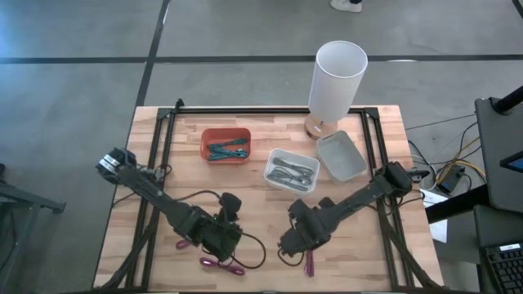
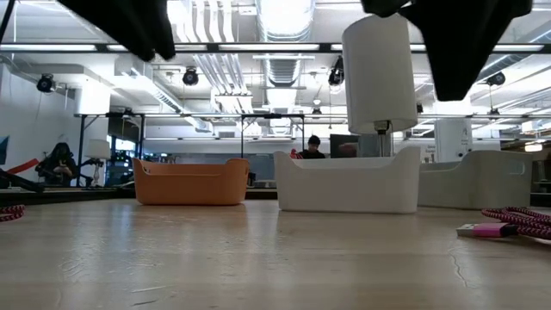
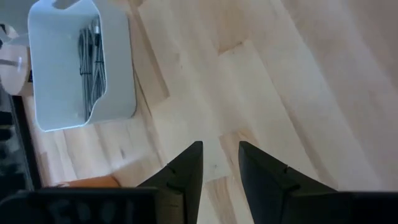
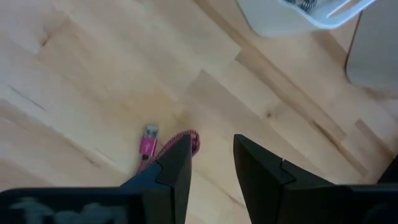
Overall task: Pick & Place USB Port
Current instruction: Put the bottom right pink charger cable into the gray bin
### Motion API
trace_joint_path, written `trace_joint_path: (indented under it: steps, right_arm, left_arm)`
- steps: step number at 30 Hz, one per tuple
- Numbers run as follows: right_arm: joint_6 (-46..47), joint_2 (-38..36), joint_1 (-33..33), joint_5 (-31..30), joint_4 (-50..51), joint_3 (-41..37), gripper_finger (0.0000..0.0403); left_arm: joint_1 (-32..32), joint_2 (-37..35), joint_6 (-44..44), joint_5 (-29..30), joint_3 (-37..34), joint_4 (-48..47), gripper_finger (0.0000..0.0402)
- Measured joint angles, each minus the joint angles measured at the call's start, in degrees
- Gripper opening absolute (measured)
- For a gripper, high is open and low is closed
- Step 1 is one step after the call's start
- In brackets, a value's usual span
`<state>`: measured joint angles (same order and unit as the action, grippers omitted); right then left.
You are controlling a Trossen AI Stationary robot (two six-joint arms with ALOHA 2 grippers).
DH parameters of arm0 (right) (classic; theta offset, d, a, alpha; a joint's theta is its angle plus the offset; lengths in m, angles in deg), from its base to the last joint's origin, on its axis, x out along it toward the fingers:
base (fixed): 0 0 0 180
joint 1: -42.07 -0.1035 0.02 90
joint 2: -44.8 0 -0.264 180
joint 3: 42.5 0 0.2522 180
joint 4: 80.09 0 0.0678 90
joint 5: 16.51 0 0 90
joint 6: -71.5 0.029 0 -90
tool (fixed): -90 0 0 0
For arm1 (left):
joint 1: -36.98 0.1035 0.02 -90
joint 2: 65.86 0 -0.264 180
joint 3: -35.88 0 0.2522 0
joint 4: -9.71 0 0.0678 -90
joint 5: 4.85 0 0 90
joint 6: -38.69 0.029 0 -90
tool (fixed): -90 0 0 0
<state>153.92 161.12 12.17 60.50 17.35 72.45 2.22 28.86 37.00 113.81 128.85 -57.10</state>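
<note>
a large open lab or workshop hall: beyond the wooden table point(image 2: 258, 258) the low view shows a high ceiling with exposed ducts point(image 2: 284, 26), strip lights and hanging spotlights, and workbenches with monitors. people sit at desks far back point(image 2: 313, 146). from above, the grey concrete floor point(image 1: 73, 90) carries dark tape lines, and loose cables point(image 1: 449, 167) lie beside the table.
</note>
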Motion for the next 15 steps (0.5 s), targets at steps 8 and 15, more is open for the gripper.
trace_joint_path:
  steps: [8, 15]
  right_arm:
    - [6.4, 0.0, -3.3, 1.5, -0.2, -1.0, 0.0118]
    - [10.7, 0.0, -4.4, 1.5, -1.1, -1.1, 0.0118]
  left_arm:
    - [-0.2, -11.9, -4.0, -2.8, -10.6, 6.9, 0.0115]
    - [-0.2, -21.0, -9.7, -3.7, -25.0, 19.1, 0.0115]
